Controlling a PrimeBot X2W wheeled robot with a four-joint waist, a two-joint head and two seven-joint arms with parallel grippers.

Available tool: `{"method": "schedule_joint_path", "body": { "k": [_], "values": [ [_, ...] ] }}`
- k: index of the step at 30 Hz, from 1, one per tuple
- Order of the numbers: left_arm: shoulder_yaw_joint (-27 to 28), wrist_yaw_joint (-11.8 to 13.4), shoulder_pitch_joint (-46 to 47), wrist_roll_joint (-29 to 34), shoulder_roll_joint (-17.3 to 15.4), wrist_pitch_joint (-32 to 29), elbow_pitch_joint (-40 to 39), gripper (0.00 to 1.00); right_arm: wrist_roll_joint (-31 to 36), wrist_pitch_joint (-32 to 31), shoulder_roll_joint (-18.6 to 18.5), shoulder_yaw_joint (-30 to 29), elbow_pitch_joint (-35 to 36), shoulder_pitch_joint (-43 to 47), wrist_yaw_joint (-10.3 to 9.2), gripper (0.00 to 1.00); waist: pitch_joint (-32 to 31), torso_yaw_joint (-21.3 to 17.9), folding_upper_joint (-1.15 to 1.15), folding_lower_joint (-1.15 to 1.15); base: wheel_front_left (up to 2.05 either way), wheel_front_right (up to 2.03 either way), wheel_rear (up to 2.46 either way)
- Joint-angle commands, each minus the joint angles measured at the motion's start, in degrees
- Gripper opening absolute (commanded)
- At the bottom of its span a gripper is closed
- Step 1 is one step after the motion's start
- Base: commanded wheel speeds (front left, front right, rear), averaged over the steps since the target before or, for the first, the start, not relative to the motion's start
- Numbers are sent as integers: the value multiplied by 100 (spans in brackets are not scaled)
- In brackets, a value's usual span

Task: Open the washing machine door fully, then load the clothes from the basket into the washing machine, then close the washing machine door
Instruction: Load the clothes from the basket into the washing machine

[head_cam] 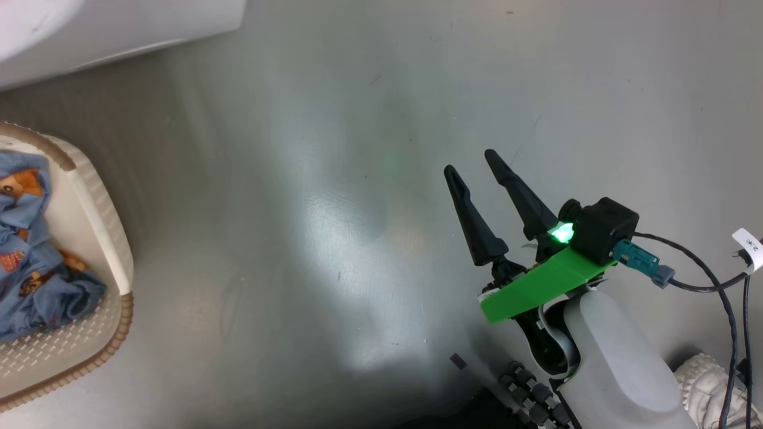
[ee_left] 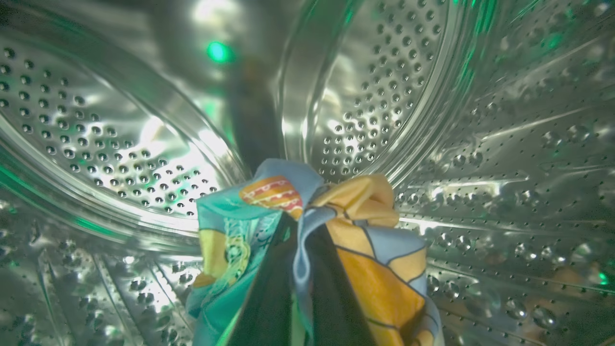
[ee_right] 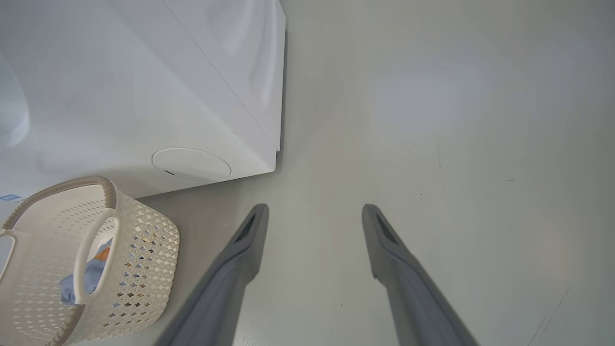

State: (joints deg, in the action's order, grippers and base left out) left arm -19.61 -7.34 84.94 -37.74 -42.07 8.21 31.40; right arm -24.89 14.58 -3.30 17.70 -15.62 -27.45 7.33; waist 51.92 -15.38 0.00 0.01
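At the left, the basket (head_cam: 89, 196) stands on the floor (head_cam: 357, 238) with a printed blue garment in it, so loading looks partway done. The left gripper (ee_left: 302, 226) is deep inside the drum (ee_left: 120, 120) of the washing machine (ee_right: 144, 86), jaws clamped on one printed blue garment (ee_left: 365, 250) that is not yet released. The door must be open, and closing it remains. At the right, the right gripper (head_cam: 471, 162) hangs over the floor, jaws apart and empty.
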Motion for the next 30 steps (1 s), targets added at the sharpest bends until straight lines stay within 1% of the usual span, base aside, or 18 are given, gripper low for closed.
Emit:
{"method": "schedule_joint_path", "body": {
  "k": [1, 6, 8, 9, 11, 14, 16, 17, 18, 19, 24, 30],
  "values": [
    [92, -3, 126, -116, -321, -278, 66, 0, -83, 42, 42, 127, 69, 186, 16, 100, 13, -15, 0, -1, 0, 0, 0],
    [18, 6, 230, -293, -240, -790, 319, 0, -112, 42, 42, 156, 28, 185, 16, 100, 16, -8, 0, -1, 0, 0, 0],
    [-7, 41, 218, -375, -202, -1028, 430, 0, -117, 42, 42, 166, 15, 183, 16, 100, 9, -1, 0, -1, 0, 0, 0],
    [-7, 41, 218, -375, -202, -1028, 430, 0, -117, 42, 42, 166, 15, 183, 16, 100, 9, -1, 0, -1, 0, 0, 0],
    [-21, 100, 210, -435, -182, -1229, 516, 0, -118, 42, 42, 173, 9, 175, 16, 100, 7, 5, 0, -1, 0, 0, 0],
    [-33, 140, 214, -459, -185, -1318, 532, 0, -112, 42, 42, 163, 13, 161, 16, 100, 12, 14, 0, -1, 0, 0, 0],
    [-45, 186, 204, -425, -200, -1287, 531, 0, -106, 42, 42, 154, 10, 152, 16, 100, 10, 23, 0, -1, 0, 0, 0],
    [-51, 222, 197, -391, -209, -1240, 529, 2, -102, 42, 42, 151, 7, 148, 16, 100, 6, 28, 0, -1, 0, 0, 0],
    [-46, 251, 182, -391, -204, -1217, 542, 47, -101, 42, 42, 148, 5, 144, 16, 100, -2, 33, 0, -1, 0, 0, 0],
    [-49, 267, 165, -386, -200, -1194, 545, 100, -100, 42, 42, 145, 3, 142, 16, 100, -12, 39, 0, -1, 0, 0, 0],
    [-22, 374, 4, -461, -125, -1137, 620, 100, -86, 42, 42, 123, -13, 133, 16, 100, -126, 79, 0, -1, 0, 0, 0],
    [21, 383, -390, -575, -89, -902, 613, 100, -11, 42, 42, 40, -44, 174, 16, 100, -365, 180, 0, -1, 0, 0, 0]
  ]
}}
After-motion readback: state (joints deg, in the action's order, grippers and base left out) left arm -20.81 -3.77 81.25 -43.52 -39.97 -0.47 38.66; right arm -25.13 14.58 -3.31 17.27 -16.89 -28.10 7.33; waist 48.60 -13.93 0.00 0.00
